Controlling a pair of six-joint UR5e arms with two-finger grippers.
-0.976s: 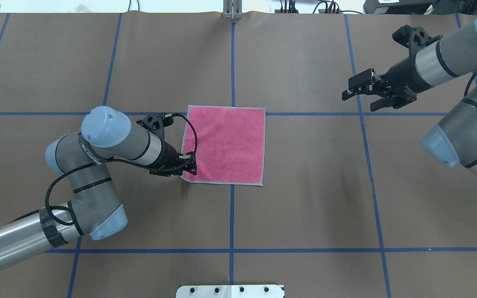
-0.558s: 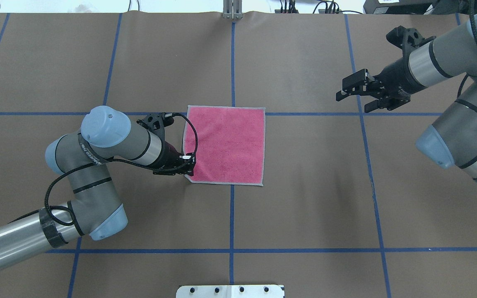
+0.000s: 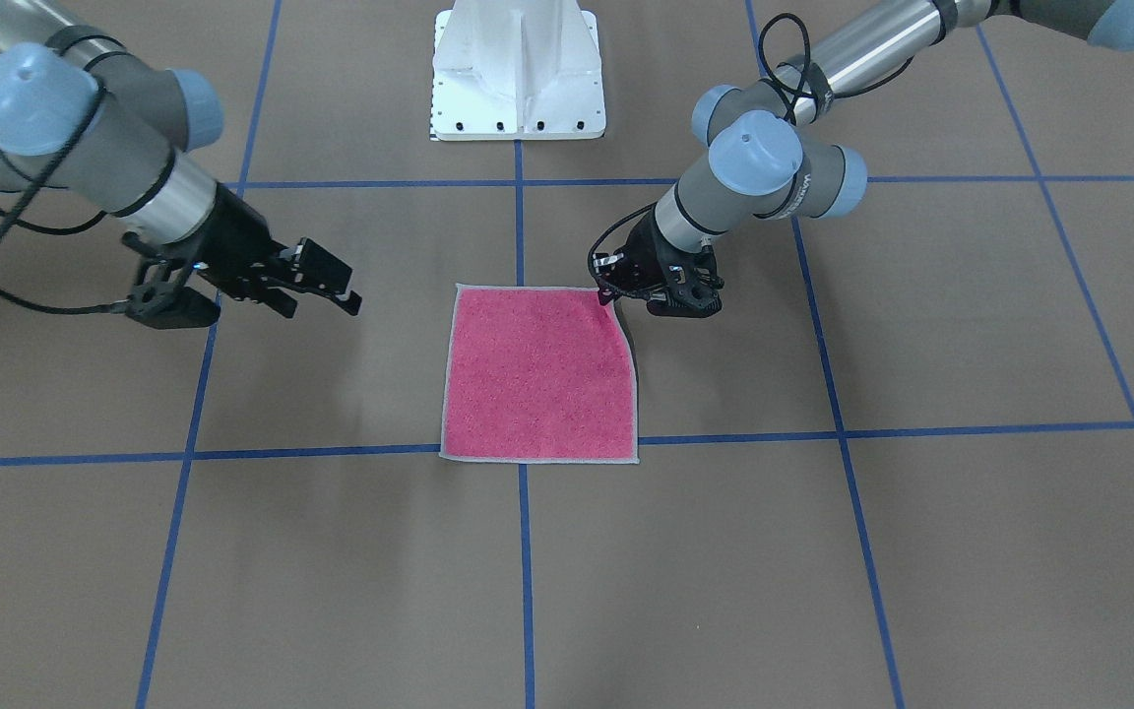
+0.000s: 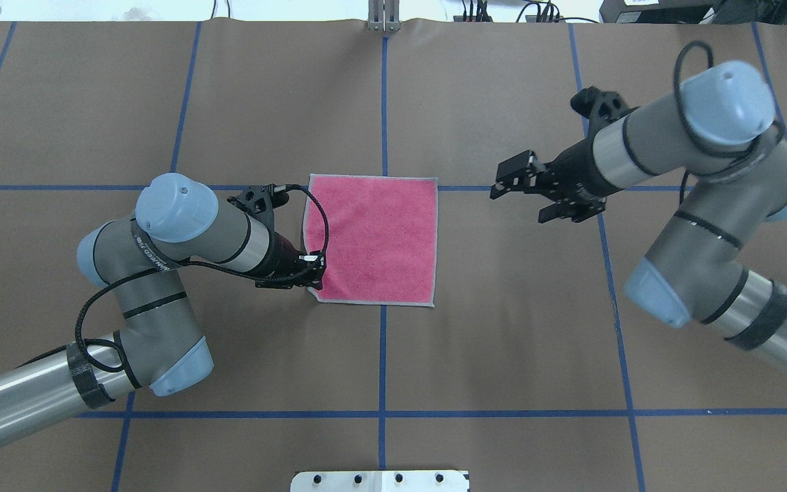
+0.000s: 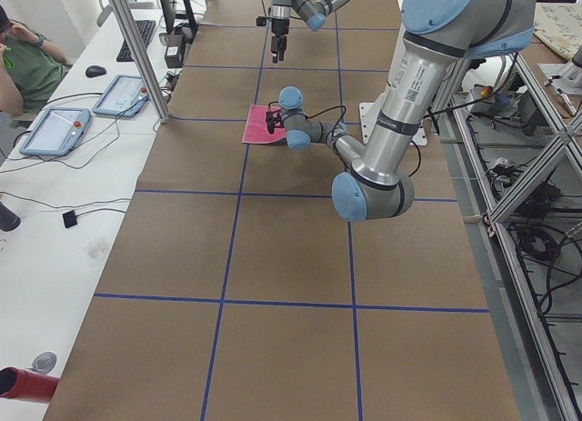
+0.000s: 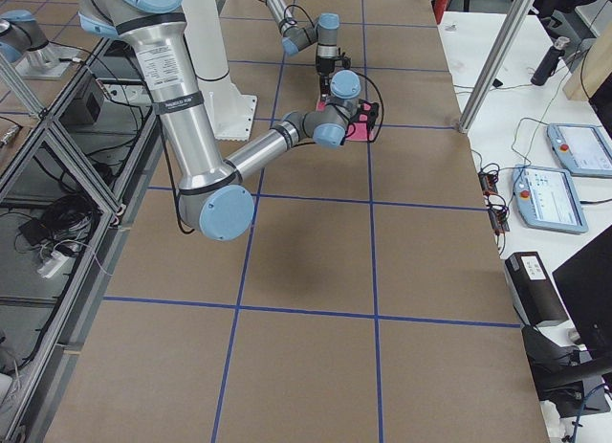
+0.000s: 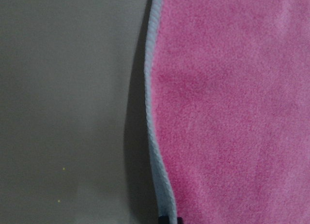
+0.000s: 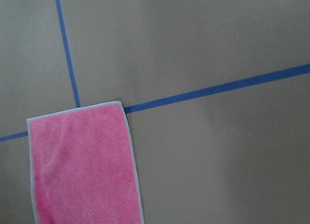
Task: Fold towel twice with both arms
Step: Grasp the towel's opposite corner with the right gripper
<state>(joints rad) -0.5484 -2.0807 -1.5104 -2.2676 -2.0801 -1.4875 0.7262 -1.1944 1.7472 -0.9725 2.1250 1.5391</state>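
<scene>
Towel [image 4: 380, 236]: small square of terry cloth, fuzzy pink face up, with a thin light grey hem [image 7: 152, 112]. It lies mid-worktop over the crossing of two blue tape lines [image 4: 382, 355]. Mostly flat. The corner nearest the robot on its left is lifted a little, so the left edge bows and throws a shadow on the paper.

Worktop [image 4: 503, 328] is covered in matte brown paper, slightly wrinkled, split into big rectangles by the tape.

Left pincer [image 4: 314, 272] is low at that lifted corner, tips pressed together on the hem, pinching the towel. Left arm [image 4: 188, 232] is a grey and silver tube with pale blue caps. A black cable [image 4: 322, 219] loops from its wrist over the towel's left edge.

Right pincer [image 4: 520, 199] is off the worktop, black fingers spread, holding nothing. It sits well apart from the towel's right edge and points toward it. Right arm [image 4: 673, 137] is built the same way, with the elbow bent.

White base plate [image 3: 518, 69] with a row of dark bolts sits at the robot's side of the worktop. Between the right pincer and the towel there is only bare paper and a tape line.
</scene>
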